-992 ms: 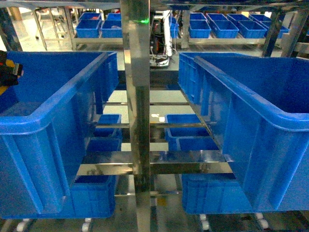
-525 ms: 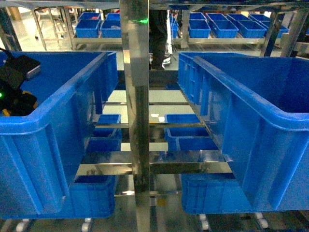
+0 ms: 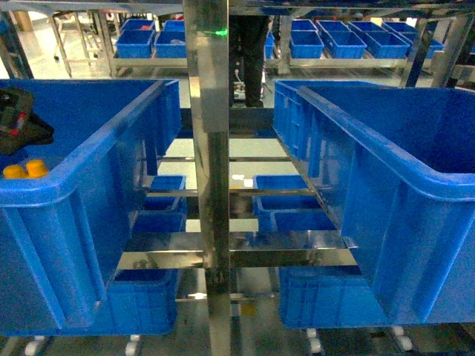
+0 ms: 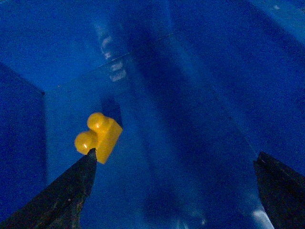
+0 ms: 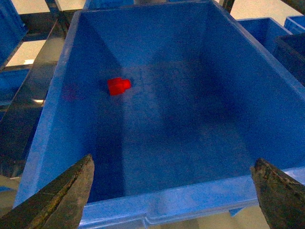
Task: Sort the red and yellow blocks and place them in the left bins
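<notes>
The yellow block point(image 4: 98, 137), with two round studs, is inside the left bin point(image 3: 89, 159), free of my left gripper point(image 4: 175, 160). That gripper hangs above it, open, with its left fingertip point(image 4: 88, 160) just in front of the block. In the head view the block's studs point(image 3: 26, 169) show just over the bin's near rim, below the black left gripper point(image 3: 18, 122). The red block point(image 5: 118, 86) lies on the floor of a deep blue bin point(image 5: 190, 200) under my right gripper point(image 5: 172, 161), which is open and empty above the near rim.
A steel rack post point(image 3: 211, 178) stands between the left crate and a second big blue crate point(image 3: 386, 170) on the right. Smaller blue crates point(image 3: 289, 208) sit on lower shelves, and more crates point(image 3: 349, 41) line the racks behind. A person's legs point(image 3: 249, 55) stand at the back.
My left gripper dipped into the left bin with the yellow block, then opened and pulled back up and left. The block is now loose in the bin.
</notes>
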